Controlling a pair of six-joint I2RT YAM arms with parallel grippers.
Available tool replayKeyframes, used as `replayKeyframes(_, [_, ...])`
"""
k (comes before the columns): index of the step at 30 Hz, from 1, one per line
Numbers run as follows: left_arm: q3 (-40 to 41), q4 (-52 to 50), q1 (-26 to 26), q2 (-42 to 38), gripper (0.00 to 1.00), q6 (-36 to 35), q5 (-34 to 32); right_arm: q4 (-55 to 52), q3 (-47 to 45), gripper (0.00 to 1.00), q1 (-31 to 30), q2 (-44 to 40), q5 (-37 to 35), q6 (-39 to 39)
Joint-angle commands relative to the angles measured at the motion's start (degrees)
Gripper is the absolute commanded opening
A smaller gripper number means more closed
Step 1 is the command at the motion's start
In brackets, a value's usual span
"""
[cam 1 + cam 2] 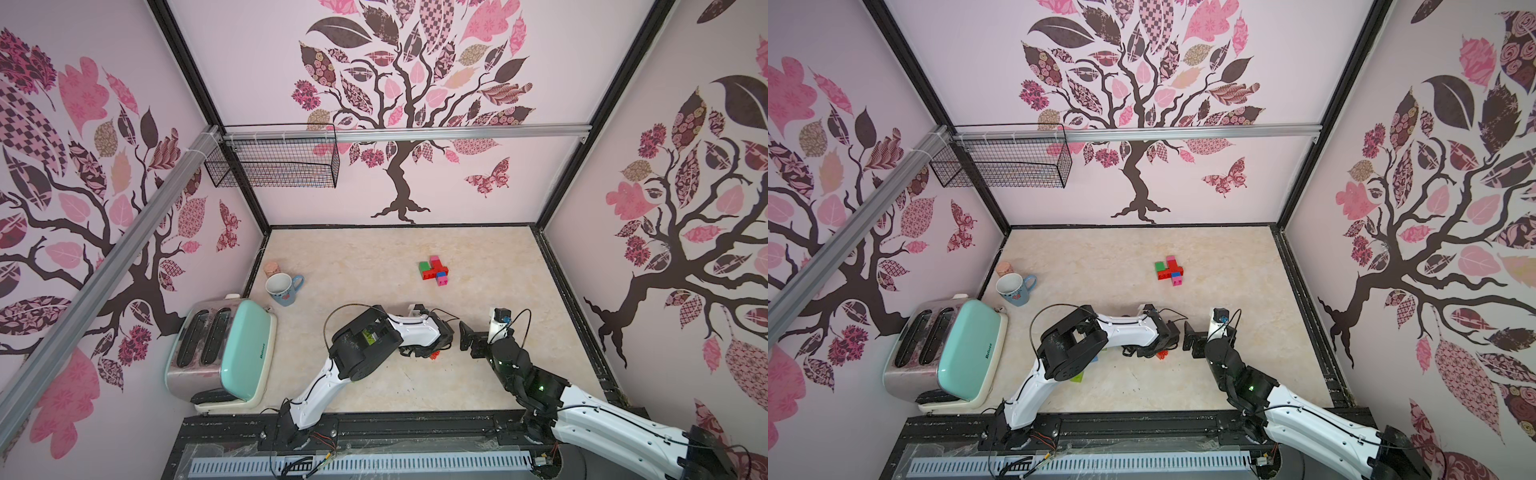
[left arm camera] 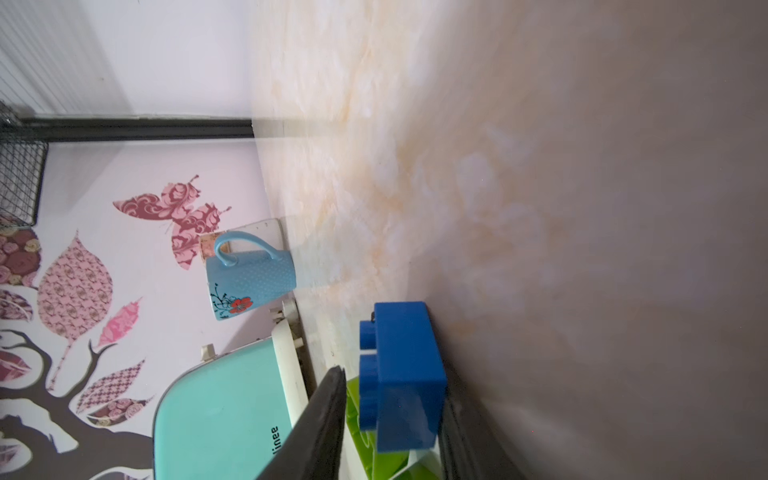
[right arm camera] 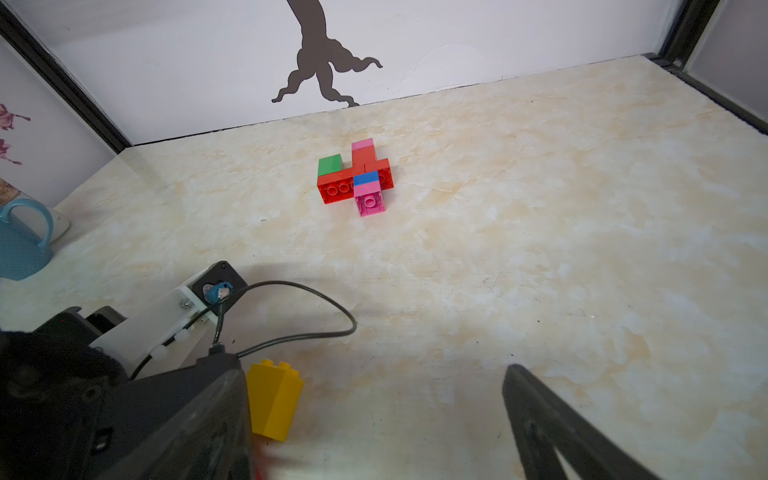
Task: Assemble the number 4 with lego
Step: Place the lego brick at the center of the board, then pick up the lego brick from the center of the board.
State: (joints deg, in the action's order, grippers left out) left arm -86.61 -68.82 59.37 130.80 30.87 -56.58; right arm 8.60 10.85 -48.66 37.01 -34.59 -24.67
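Observation:
A partly built lego figure point(image 1: 434, 270) of red, green, pink and blue bricks lies flat at the middle back of the table, also seen in the right wrist view point(image 3: 357, 176). My left gripper point(image 2: 392, 382) stands open around a blue brick point(image 2: 407, 365). One finger point(image 2: 328, 407) stands clear of the brick's studs. Lime bricks point(image 2: 357, 419) lie behind it. In a top view a red brick point(image 1: 435, 354) shows by that gripper. My right gripper point(image 3: 374, 372) is open and empty, close beside the left wrist. A yellow brick point(image 3: 272, 401) stands by its finger.
A blue mug point(image 1: 284, 289) and a small jar point(image 1: 272, 268) stand at the back left. A mint toaster point(image 1: 224, 353) fills the front left. A wire basket point(image 1: 274, 160) hangs on the back wall. Walls close in three sides.

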Motion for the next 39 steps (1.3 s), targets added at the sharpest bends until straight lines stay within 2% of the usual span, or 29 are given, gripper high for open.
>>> replayKeyframes(1, [-1.4,1.4,-0.1,-1.2,0.46,0.0,4.6,-0.8,1.1,1.0,0.1,0.2,-0.2,-0.5])
replayKeyframes(6, [-0.7,3.4,-0.1,-6.9,0.54,-1.2,10.4,-0.8,1.2,0.99,0.1,0.3,-0.4,-0.7])
replayKeyframes(10, [2.8,8.6,-1.0,-16.2,0.68,-2.1,18.0,0.3,1.1,0.99,0.1,1.4,0.5,-0.3])
replayKeyframes(17, [12.0,14.0,-8.2,-31.4,0.88,5.1,27.8,3.9,3.3,0.99,0.1,7.0,5.3,2.3])
replayKeyframes(22, [20.0,18.2,-14.3,-38.8,0.91,15.0,33.4,4.5,7.6,1.0,0.1,13.4,10.2,5.6])
replayKeyframes(28, [27.6,23.0,-23.1,-39.5,0.9,27.1,48.0,5.7,11.8,0.99,0.1,21.3,11.9,5.6])
replayKeyframes(32, [27.9,22.4,-24.1,-37.7,0.89,30.8,48.8,5.5,13.5,0.99,0.1,24.0,13.6,5.3])
replayKeyframes(39, [28.2,25.2,-25.5,-35.1,0.84,32.2,52.4,5.8,12.8,1.0,0.1,22.9,13.6,5.2])
